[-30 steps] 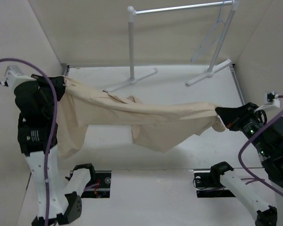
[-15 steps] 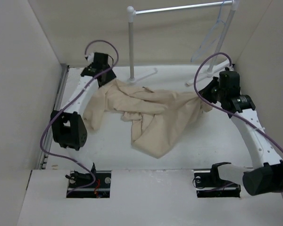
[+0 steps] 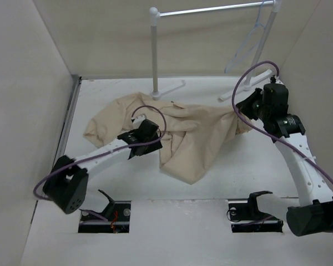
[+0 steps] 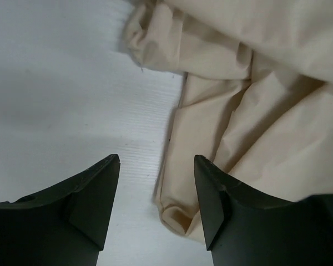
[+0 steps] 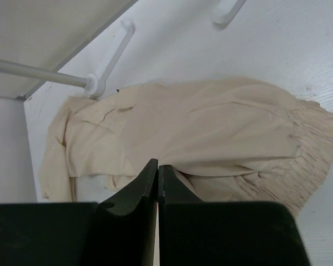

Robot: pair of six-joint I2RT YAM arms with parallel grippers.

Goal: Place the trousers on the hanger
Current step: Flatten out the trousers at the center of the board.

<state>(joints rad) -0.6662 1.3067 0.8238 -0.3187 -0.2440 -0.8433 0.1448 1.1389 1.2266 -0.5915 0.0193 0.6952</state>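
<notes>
Trousers (image 3: 205, 133) lie in a crumpled beige heap across the middle of the top view, bunched on the white table (image 3: 238, 177) with the right end held up. One end trails toward the left of the frame, and a folded point reaches down toward the lower centre. In the right wrist view the gathered waistband (image 5: 316, 133) sits at the right edge of the heap. The hanger (image 3: 242, 49) is well apart from the cloth, hanging at the upper right of the top view from the metal bar of the white-posted rack (image 3: 154, 50). The left gripper (image 3: 147, 138) hovers low at the left-centre of the heap. In its own camera the left gripper (image 4: 155, 160) is released, its fingers spread wide over bare table, with a rolled cloth edge just inside the right finger. The right gripper (image 3: 245, 105) hangs above the right end of the heap. Its wrist camera shows the right gripper (image 5: 157, 163) clenched, the two fingers pressed together, and the cloth is pinched between them.
</notes>
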